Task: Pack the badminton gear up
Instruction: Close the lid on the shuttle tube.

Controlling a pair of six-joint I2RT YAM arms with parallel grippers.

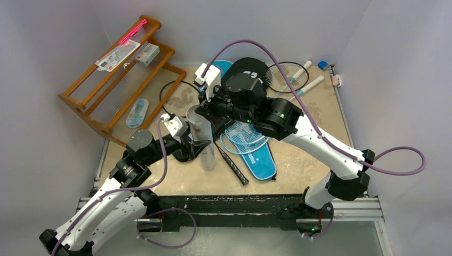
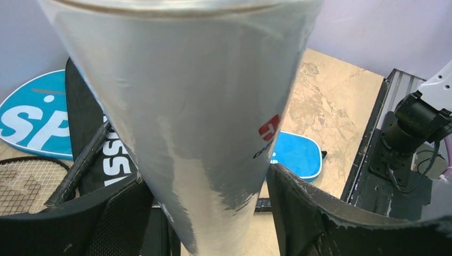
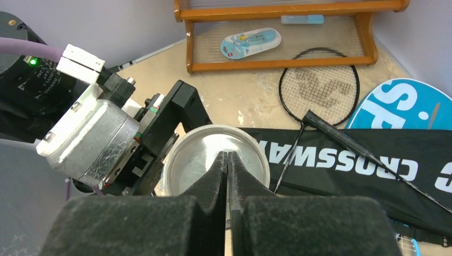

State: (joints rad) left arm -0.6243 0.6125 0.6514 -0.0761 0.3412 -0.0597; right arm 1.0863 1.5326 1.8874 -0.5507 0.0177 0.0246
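The long white tube (image 1: pixel 202 140) stands upright mid-table, and its wall fills the left wrist view (image 2: pixel 197 106). My left gripper (image 2: pixel 205 184) is shut on its upper part, one finger on each side. My right gripper (image 3: pixel 228 157) is shut and empty, its tips just above the tube's clear lid (image 3: pixel 197 154). The black CROSSWAY cover (image 3: pixel 346 160) lies right of the tube with a black racket (image 3: pixel 320 88) across it. A blue SPORT cover (image 3: pixel 400 104) lies beyond. A light-blue racket (image 1: pixel 245 136) rests on another blue cover (image 1: pixel 264 162).
A wooden rack (image 1: pixel 120 69) with small packaged items stands at the back left. More rackets with white handles (image 1: pixel 306 85) lie at the back right. A black handle (image 1: pixel 232 165) lies near the front edge, and walls close in on three sides.
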